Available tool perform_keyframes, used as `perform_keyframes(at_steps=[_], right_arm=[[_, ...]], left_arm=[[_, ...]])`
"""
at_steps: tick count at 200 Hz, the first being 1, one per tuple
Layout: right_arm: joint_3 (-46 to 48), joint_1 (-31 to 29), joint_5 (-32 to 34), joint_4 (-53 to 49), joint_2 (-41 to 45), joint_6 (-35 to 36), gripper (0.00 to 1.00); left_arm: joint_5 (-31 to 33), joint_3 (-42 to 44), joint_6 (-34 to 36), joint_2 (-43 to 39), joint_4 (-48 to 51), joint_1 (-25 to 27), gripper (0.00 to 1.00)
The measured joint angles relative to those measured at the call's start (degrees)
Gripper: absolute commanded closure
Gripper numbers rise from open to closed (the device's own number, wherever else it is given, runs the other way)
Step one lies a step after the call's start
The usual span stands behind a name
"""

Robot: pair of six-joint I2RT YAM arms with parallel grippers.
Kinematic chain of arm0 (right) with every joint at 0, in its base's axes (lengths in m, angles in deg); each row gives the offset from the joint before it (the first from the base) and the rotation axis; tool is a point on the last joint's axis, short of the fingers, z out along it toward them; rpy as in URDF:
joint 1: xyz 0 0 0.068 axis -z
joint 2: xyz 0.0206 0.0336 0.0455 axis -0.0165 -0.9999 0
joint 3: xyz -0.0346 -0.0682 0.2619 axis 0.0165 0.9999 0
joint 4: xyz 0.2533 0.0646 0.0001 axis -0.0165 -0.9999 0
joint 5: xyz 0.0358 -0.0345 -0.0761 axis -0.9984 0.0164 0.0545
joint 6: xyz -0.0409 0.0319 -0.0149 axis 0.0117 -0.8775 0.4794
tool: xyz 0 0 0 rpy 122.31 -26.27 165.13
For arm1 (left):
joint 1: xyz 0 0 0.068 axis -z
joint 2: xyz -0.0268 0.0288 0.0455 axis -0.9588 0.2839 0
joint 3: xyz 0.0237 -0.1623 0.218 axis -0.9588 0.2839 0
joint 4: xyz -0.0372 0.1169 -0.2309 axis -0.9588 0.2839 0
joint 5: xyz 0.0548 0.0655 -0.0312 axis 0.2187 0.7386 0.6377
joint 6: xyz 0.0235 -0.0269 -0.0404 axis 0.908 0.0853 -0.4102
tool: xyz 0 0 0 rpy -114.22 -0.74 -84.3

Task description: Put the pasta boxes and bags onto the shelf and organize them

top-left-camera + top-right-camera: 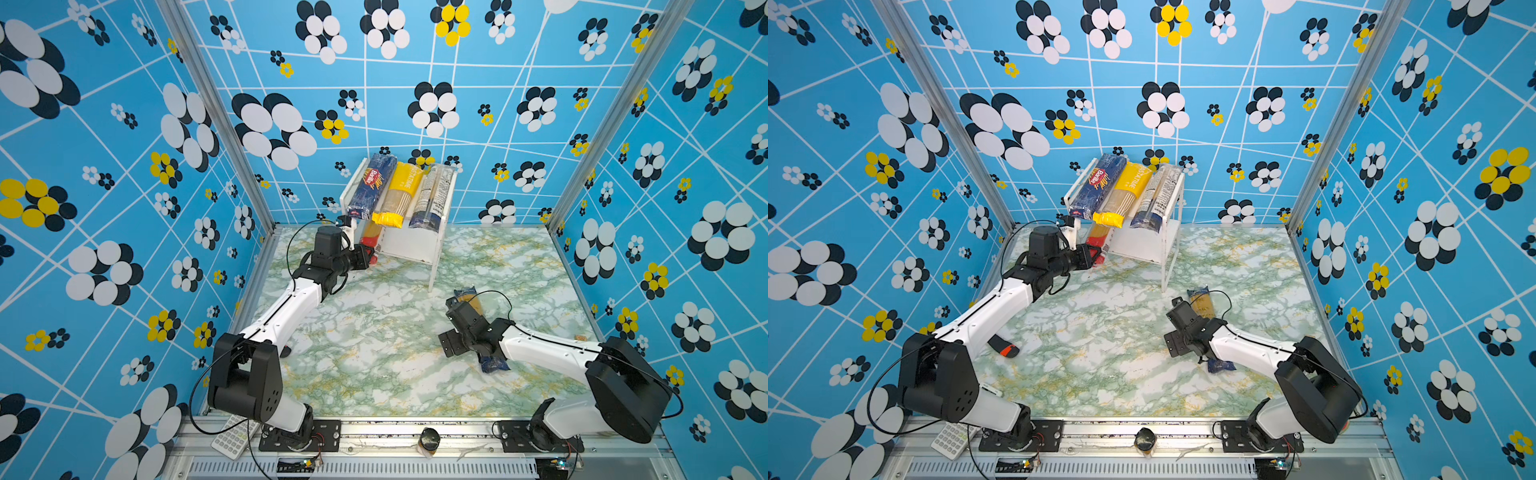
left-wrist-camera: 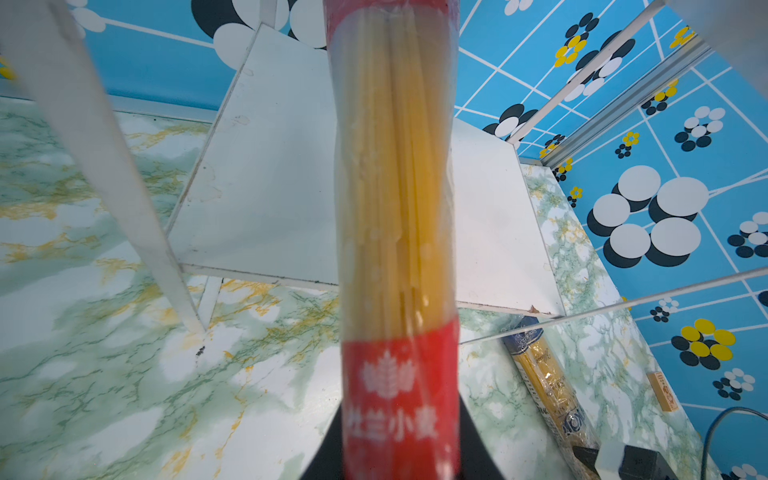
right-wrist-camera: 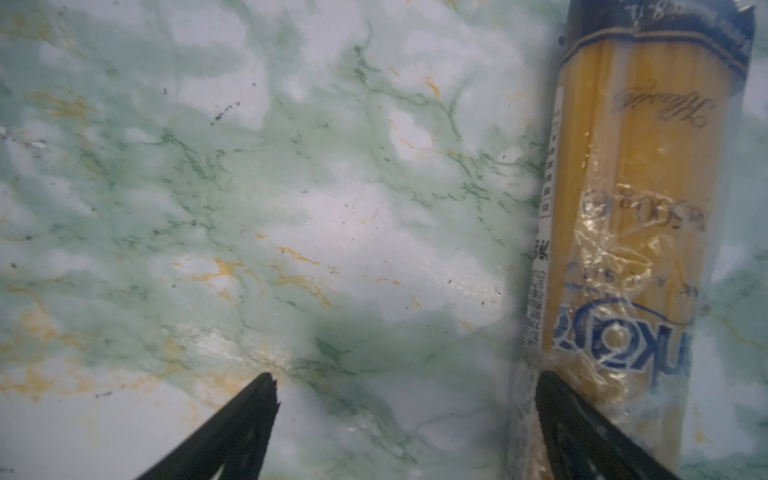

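Observation:
My left gripper is shut on the red end of a clear spaghetti bag, whose far end reaches over the lower board of the white shelf. The top tier carries a blue Barilla box, a yellow bag and a white-labelled blue-ended bag, side by side. A gold-labelled blue-ended bag lies on the table. My right gripper hangs open low over it, one finger above the bag's edge, the other over bare table.
A short black-and-orange object lies on the marble table under my left arm. A small orange block sits at the right wall. A white keypad and a dark jar rest on the front rail. The shelf's front leg stands between the arms.

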Motion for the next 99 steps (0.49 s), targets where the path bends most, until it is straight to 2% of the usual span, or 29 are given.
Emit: perform_keyframes(at_steps=[99], right_arm=[[0.1, 0.0, 0.0, 0.9, 0.0, 0.0, 0.01]], left_arm=[[0.7, 0.0, 0.1, 1.5, -3.0, 0.8, 0.97]])
